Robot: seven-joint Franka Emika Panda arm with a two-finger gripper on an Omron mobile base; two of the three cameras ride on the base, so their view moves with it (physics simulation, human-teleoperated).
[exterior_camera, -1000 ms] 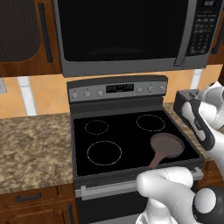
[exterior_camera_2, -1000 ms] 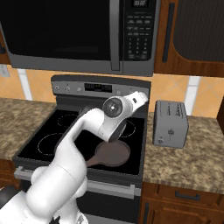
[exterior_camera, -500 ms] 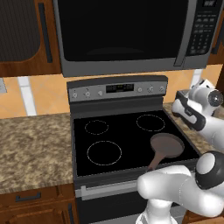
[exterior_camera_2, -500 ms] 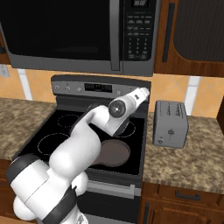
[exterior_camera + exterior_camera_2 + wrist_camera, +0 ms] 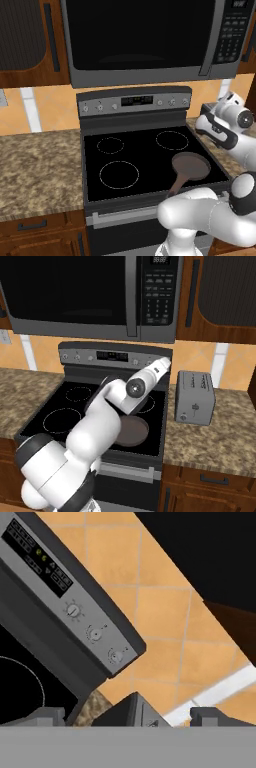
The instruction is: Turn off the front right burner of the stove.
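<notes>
The stove [image 5: 135, 117] has a flat black glass top and a grey back panel with small knobs and a display. A brown frying pan [image 5: 190, 166] covers the front right burner, so that zone is hidden. My gripper [image 5: 199, 121] hovers at the stove's right edge, just short of the panel's right end [image 5: 167, 361]. In the hand view the panel runs diagonally, with three knobs [image 5: 95, 633] beside the display [image 5: 37, 554]. The gripper [image 5: 129, 717] is open, its fingertips [image 5: 47, 716] wide apart with nothing held.
A steel toaster [image 5: 195, 398] stands on the granite counter right of the stove, just to the right of the hand. A black-doored microwave [image 5: 145, 40] hangs above the panel. White-dashed rings mark the front left zone [image 5: 119, 174] and the back left zone [image 5: 110, 145].
The hand has edged left and a little up toward the panel's right end. The arm's lower links have swung round in front of the stove.
</notes>
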